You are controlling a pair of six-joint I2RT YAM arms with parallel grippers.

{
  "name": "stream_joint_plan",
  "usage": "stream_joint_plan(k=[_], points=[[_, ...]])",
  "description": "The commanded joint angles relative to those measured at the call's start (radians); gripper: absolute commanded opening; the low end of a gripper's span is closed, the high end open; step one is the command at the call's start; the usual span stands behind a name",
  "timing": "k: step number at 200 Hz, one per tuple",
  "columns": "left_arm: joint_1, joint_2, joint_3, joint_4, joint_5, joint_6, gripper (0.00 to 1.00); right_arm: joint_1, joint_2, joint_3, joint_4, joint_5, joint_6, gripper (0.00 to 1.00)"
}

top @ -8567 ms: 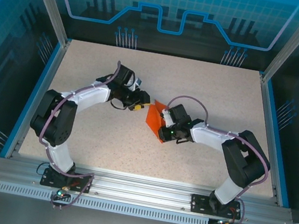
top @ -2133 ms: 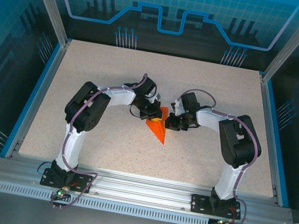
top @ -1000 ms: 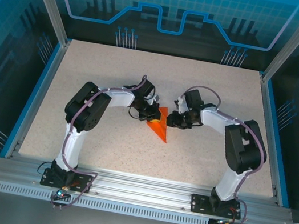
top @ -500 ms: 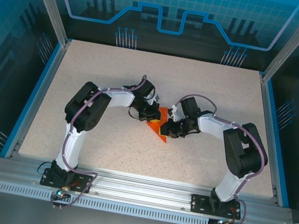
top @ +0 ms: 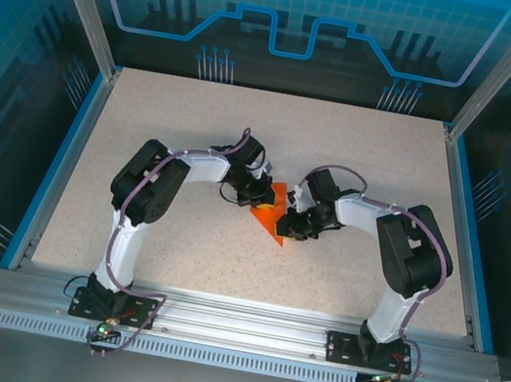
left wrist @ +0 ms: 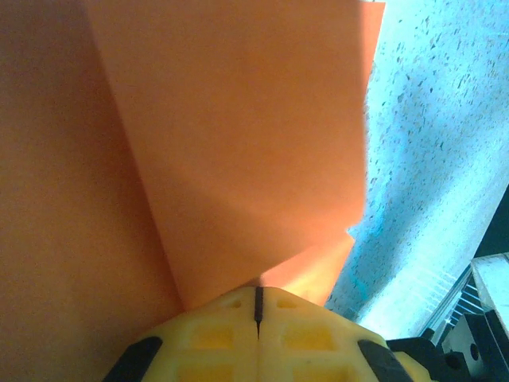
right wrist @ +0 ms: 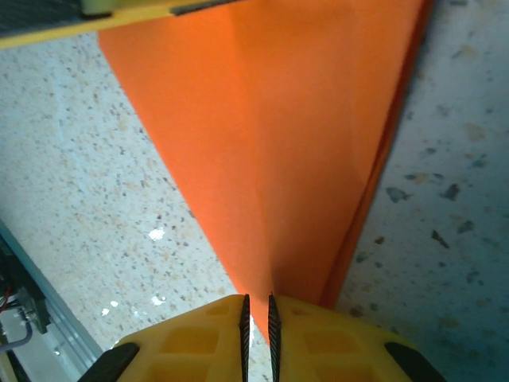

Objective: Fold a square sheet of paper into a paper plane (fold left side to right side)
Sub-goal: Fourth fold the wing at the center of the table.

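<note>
Paper: folded orange paper [top: 270,218] lies on the table [top: 149,123] between both claws.
Left gripper [left wrist: 258,298]: clenched, tips on the paper.
Right gripper [right wrist: 257,306]: part open around the creased edge.
Change: that gripper sits nearer the point than a second ago.

Top cam: fixed high behind the arm bases [top: 112,299], tilted down, far off, whole table [top: 150,113] in frame. Left wrist cam: looks out past the tips of the left tool [left wrist: 256,296], very close, orange paper [left wrist: 238,143] right ahead of the tool. Right wrist cam: same past the right tool [right wrist: 256,306]. All three share that paper and the table beside it.
</note>
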Motion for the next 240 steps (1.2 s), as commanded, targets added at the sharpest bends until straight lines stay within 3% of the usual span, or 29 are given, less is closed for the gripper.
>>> stream_joint_plan(k=[1,240], points=[[-0.001,0.026,-0.034,-0.056,-0.048,0.028,0.0,0.017,0.02,0.012,-0.071,0.048,-0.025,0.17],[0.028,0.041,-0.037,-0.067,-0.073,0.014,0.0,0.048,-0.065,-0.124,-0.242,0.125,-0.045,0.15]])
